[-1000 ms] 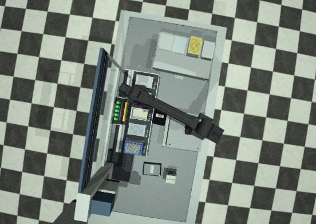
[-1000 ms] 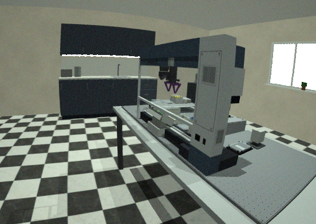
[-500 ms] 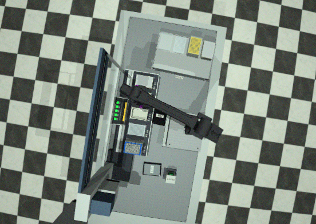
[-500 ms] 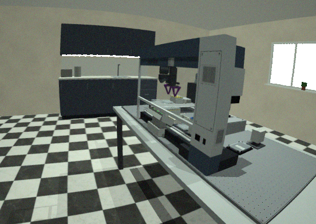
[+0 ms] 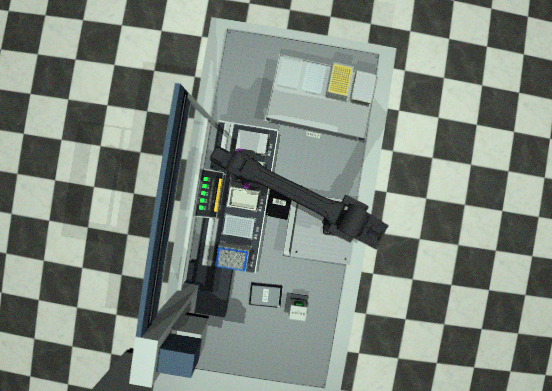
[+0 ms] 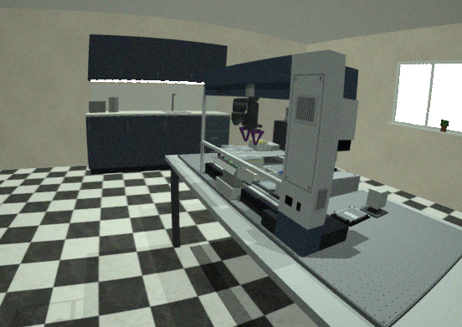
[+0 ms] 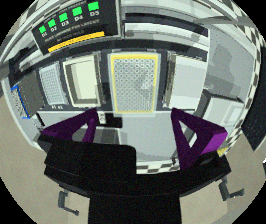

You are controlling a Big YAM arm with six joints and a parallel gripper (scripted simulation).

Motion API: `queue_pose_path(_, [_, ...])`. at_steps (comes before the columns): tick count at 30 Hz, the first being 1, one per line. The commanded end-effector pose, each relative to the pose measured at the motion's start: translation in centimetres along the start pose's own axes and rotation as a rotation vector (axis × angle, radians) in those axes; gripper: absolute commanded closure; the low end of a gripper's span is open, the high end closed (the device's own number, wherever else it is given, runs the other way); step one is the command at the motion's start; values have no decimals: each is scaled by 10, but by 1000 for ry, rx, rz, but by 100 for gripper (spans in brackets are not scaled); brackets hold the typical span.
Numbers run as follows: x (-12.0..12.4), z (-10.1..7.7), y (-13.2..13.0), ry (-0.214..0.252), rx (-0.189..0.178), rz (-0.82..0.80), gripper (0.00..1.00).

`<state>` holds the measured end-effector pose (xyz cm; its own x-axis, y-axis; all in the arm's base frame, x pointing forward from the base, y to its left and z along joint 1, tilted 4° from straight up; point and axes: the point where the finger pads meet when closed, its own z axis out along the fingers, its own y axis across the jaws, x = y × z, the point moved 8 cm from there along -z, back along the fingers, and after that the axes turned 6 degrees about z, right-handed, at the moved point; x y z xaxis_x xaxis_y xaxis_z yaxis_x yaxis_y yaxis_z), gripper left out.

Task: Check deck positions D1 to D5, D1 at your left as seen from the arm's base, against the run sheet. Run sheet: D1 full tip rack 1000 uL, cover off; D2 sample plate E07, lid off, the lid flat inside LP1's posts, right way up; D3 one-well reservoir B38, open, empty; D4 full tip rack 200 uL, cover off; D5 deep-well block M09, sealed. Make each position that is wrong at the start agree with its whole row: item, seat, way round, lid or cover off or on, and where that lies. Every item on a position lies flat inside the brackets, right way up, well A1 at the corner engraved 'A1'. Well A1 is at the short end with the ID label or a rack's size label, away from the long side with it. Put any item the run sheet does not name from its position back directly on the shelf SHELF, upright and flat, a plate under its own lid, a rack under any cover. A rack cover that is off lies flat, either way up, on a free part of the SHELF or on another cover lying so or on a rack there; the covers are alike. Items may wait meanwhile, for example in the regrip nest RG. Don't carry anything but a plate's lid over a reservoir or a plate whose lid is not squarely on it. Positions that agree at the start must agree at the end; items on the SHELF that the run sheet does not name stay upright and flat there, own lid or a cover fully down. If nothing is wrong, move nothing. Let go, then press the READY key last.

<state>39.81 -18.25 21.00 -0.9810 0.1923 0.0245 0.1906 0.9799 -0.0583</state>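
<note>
My gripper [image 5: 243, 168] hangs wide open and empty above the deck row, under the machine's gantry [image 6: 251, 135]. In the wrist view its purple fingers straddle a yellow-rimmed rack [image 7: 136, 86] right below, without touching it. The rack's top looks pale; I cannot tell whether a cover is on it. Along the row lie a blue-rimmed tip rack [image 5: 232, 258], a white well plate [image 5: 238, 226], a cream reservoir [image 5: 243, 198] and, beyond my arm, a pale item [image 5: 251, 141]. My arm hides the rack below it in the top view.
The shelf [image 5: 322, 94] at the far end holds two pale items, a yellow tip rack [image 5: 340, 79] and another pale item. A panel with green lights [image 5: 204, 197] sits beside the row. A dark nest [image 5: 278, 206], a framed spot [image 5: 265, 294] and a key [image 5: 298, 304] lie nearer.
</note>
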Motion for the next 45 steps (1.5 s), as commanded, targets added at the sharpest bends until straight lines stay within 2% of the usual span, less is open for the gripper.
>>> queue_pose_path(1, [-4,7,-5,-10,1,2,0])
queue_pose_path(8, [-3,19,-5,-10,1,3,0])
queue_pose_path(10, [-3,19,-5,-10,1,3,0])
queue_pose_path(11, [-7,8,-5,-40,8,1,0])
queue_pose_path(13, [-4,23,-4,-12,1,-1,0])
queue_pose_path(25, [-3,44,-5,-10,1,2,0])
queue_pose_path(27, [-3,44,-5,-10,1,2,0])
queue_pose_path(28, [-8,33,-7,-42,9,5,0])
queue_pose_path(30, [-3,49,-5,-10,1,2,0])
queue_pose_path(42, [-3,69,-5,-9,1,2,0])
queue_pose_path(44, [-3,69,-5,-9,1,2,0])
queue_pose_path(45, [-10,58,-6,-44,9,2,0])
